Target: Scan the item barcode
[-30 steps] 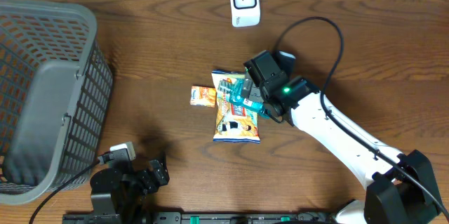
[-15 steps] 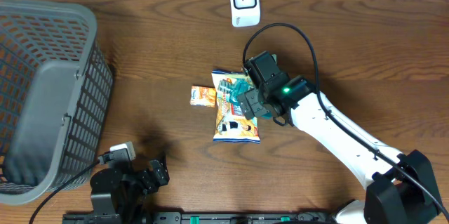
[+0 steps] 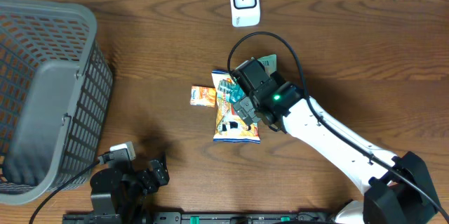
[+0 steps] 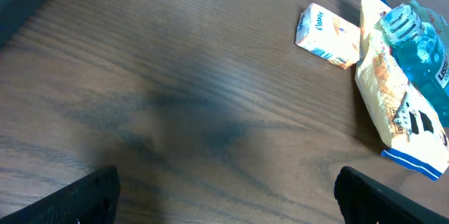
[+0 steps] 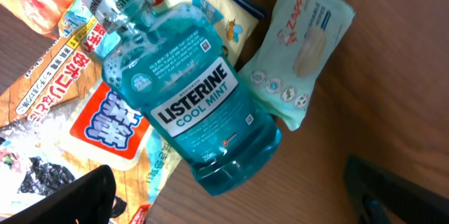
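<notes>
A blue Listerine mouthwash bottle [image 5: 189, 104] lies on a yellow snack bag [image 5: 63, 112] at the table's middle, cap pointing away from my right gripper. A pale green wipes pack [image 5: 302, 59] lies beside the bottle's base. My right gripper [image 5: 235, 203] hovers open just above the base, one finger on each side and nothing between them. Overhead, this gripper [image 3: 247, 104] covers most of the bottle. I cannot make out a barcode on any item. The white scanner [image 3: 245, 3] stands at the far edge. My left gripper [image 4: 235, 199] is open over bare wood at the near left.
A grey mesh basket [image 3: 42, 97] fills the left side. A small orange packet [image 3: 203, 95] lies just left of the snack bag [image 3: 235, 124]. The wipes pack [image 3: 267, 61] pokes out behind the right wrist. The right arm's cable loops above the items.
The right gripper has shifted left and slightly nearer over the bottle, uncovering the green wipes pack. The left arm has not moved.
</notes>
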`<state>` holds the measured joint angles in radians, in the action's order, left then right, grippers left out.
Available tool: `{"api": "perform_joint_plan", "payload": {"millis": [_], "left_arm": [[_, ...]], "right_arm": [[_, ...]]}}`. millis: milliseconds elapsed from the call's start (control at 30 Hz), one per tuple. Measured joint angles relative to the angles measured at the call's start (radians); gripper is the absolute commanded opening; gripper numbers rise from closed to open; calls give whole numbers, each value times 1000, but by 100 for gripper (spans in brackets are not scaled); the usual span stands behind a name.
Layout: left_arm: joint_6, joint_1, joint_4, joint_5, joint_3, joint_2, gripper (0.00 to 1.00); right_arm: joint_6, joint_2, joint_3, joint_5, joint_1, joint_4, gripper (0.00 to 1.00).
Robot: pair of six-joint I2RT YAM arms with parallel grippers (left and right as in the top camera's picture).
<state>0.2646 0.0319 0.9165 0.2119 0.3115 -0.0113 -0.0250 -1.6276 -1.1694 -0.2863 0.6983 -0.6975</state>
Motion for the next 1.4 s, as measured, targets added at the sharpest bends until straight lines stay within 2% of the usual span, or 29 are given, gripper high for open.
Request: {"api": "perform_joint_plan", "payload": {"millis": [267,433,733,833,1000,1100,1233,1400], "left_arm": [[0,0,0,0,0,0,98],[0,0,0,0,0,0,98],[0,0,0,0,0,0,98],[0,0,0,0,0,0,98],[0,0,0,0,0,0,98],[0,0,0,0,0,0,98],[0,0,0,0,0,0,98],[0,0,0,0,0,0,98]], "right_arm": [[-38,-31,0,-72,48,23,99],[-51,-147,0,-153,71,53,99],[-61,-242,-1,-280,107,89,95],[-64,-263,-2,-321,108,124,90],[-95,-293,-3,-360,113,176,77],[-117,-318,-11,-373,118,195,59],[-124,-359,-27,-389,119,197,31],[-119,-370,-35,-417,117,198,19]]}}
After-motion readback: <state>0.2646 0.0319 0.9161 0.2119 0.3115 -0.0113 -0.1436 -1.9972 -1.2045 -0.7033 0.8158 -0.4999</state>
